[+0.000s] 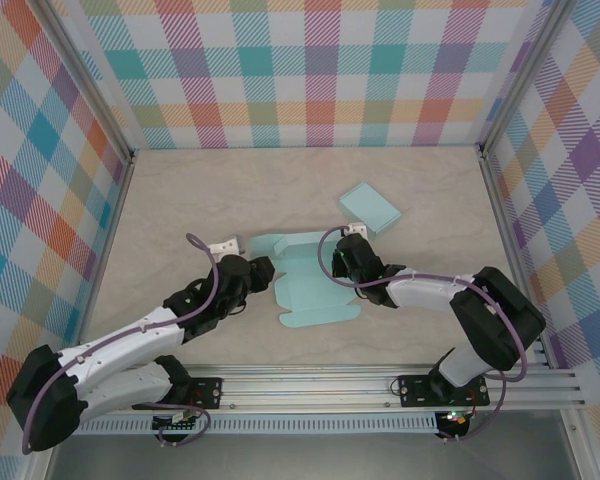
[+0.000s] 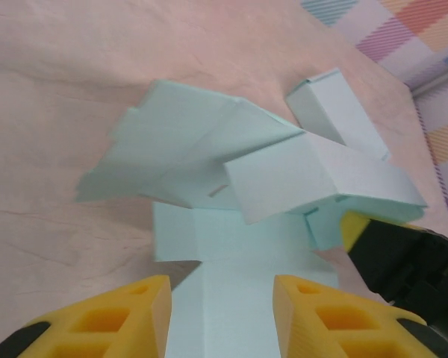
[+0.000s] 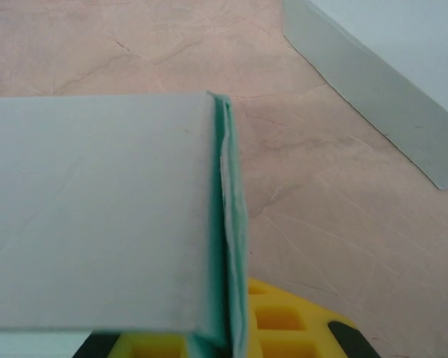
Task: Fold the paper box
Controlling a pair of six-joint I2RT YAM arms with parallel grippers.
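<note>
We see the left gripper [image 2: 221, 298] with yellow fingers apart in the air short of the pale teal half-folded paper box [image 1: 305, 290], the right gripper [image 1: 345, 265] clamped on its opposite flap, mid-way across the beige marbled table [image 1: 180, 200], near a closed teal cardboard box [image 1: 370, 207].

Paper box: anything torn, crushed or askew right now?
No tear or crushing visible. The paper box is only half folded, its flaps standing at uneven angles. A separate teal piece lies at a slant beyond it.

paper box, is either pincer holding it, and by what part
The right pincer is shut on the paper box, pinching a folded wall. The left pincer is open, holding nothing.
</note>
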